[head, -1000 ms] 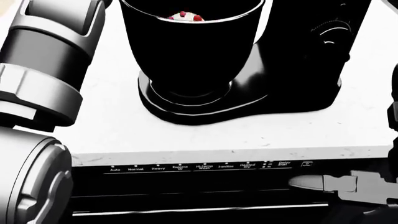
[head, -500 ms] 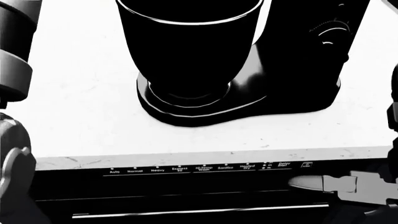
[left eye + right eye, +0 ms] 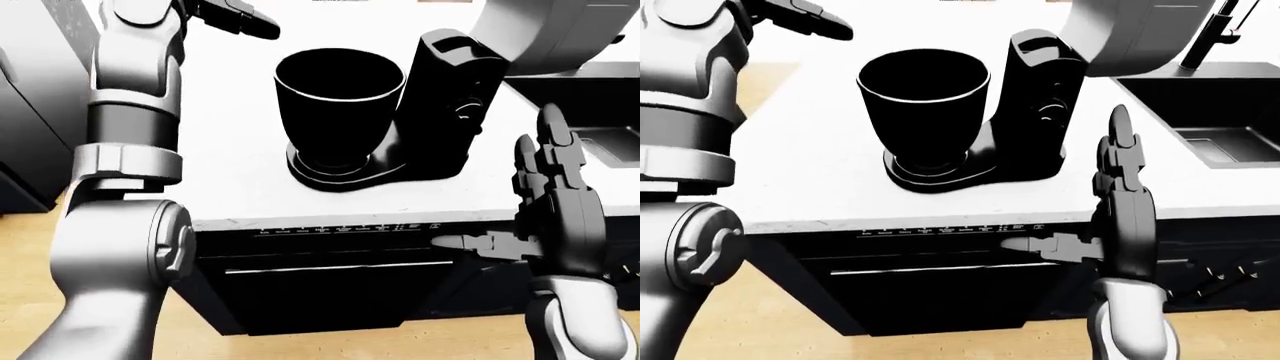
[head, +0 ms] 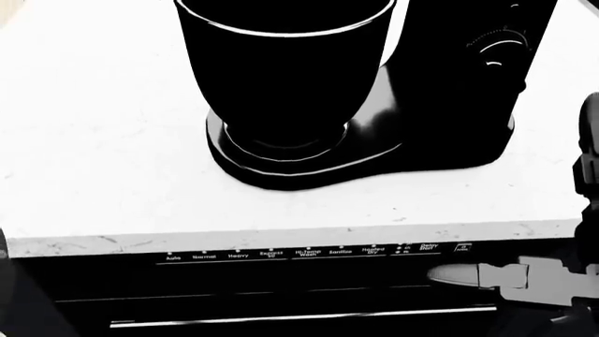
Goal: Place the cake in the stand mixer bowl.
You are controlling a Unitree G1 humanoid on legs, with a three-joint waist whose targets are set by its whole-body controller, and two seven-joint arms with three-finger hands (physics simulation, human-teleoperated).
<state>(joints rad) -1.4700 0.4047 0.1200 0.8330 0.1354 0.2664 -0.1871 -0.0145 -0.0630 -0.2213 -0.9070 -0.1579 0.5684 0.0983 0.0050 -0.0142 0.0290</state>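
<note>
No sight of the cake in any view; maybe deep inside the dark stand mixer bowl (image 3: 338, 97), standing on the white counter (image 3: 230, 165), but impossible to tell, so nothing to say about its look. Probably soft, light and easily crushed; best taken low at the sides with gentle pressure, never squeezed on top. Left hand (image 3: 235, 16) high, up-left of the bowl, fingers spread, empty. Right hand (image 3: 555, 195) low beside the counter edge, fingers straight, released, holding nothing.
</note>
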